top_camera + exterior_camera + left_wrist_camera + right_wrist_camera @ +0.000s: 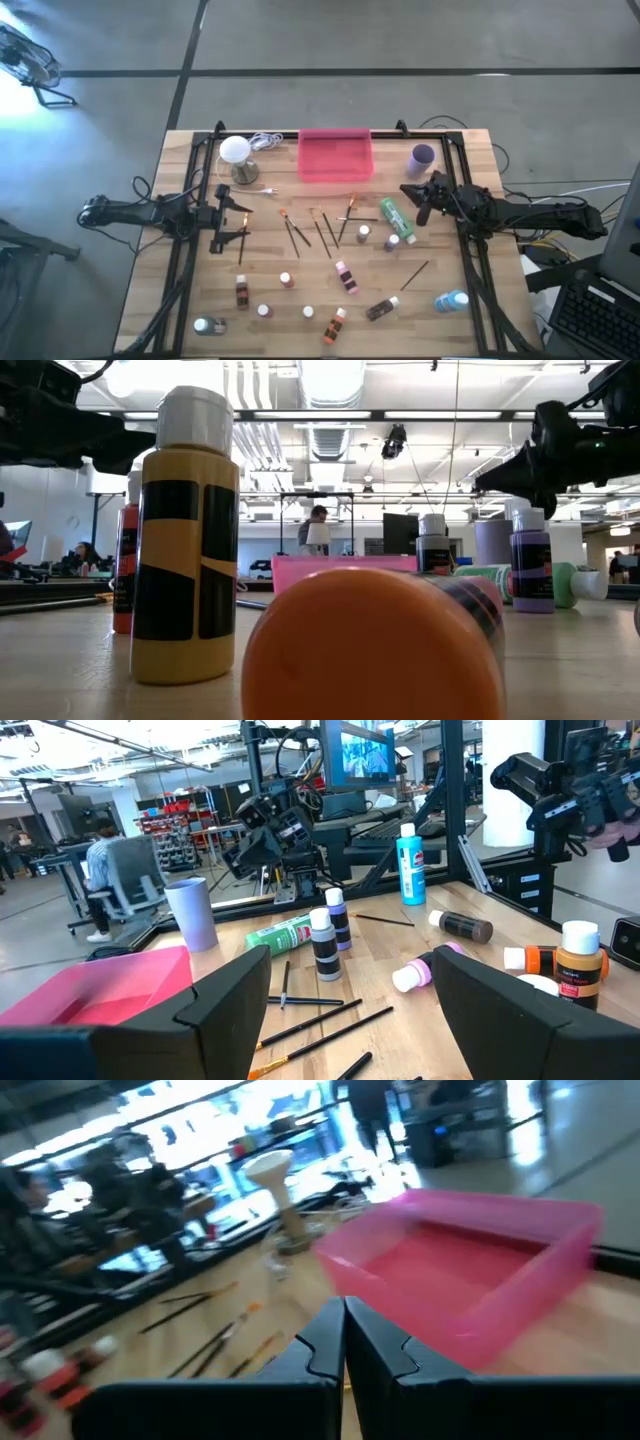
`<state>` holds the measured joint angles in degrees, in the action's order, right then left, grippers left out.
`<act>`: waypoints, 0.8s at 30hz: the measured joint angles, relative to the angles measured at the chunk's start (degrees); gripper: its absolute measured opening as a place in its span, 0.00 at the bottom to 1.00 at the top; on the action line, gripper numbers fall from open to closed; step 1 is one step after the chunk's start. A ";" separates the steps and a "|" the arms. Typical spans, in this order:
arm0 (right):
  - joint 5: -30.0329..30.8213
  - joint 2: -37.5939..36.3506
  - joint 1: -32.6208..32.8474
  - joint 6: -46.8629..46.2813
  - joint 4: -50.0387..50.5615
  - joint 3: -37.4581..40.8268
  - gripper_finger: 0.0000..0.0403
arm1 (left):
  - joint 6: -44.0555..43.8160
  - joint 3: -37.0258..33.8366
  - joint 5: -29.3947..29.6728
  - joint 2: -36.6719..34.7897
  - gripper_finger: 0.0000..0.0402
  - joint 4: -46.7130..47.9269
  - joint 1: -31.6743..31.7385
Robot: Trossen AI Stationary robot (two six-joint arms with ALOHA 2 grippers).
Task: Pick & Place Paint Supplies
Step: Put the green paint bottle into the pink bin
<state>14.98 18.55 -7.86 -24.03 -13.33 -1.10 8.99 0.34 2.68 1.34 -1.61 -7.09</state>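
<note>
pink tray (335,157); globe lamp (236,152); lavender cup (422,157)

No readable words anywhere, yellow bottle (186,540) shows only black label blocks, blue bottle (410,866) label print too small to read

Desk (190,300) centre crowded: paintbrushes (322,232) fanned mid-desk, small bottles (345,277) scattered along the near half. Pink tray (335,156), lamp (236,152) and purple cup (422,156) line the far edge. Open strip lies between the brushes and the tray.
</note>
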 joint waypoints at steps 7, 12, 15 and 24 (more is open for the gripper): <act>-1.37 0.00 -0.02 7.71 -6.04 0.00 0.02 | 0.00 0.00 0.02 -0.01 0.70 0.00 0.00; -1.54 -0.01 0.00 11.19 -8.82 0.00 0.02 | -0.02 0.00 0.04 0.00 0.70 0.00 0.00; -1.52 -0.02 0.00 12.82 -8.84 0.00 0.02 | 0.00 0.00 0.04 0.00 0.70 0.00 0.00; -0.38 0.01 -0.02 27.97 -21.53 0.00 0.02 | 0.00 0.00 0.09 -0.02 0.70 0.00 0.00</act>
<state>14.60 18.56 -7.88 3.94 -34.87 -1.10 8.99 0.34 2.77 1.32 -1.61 -7.09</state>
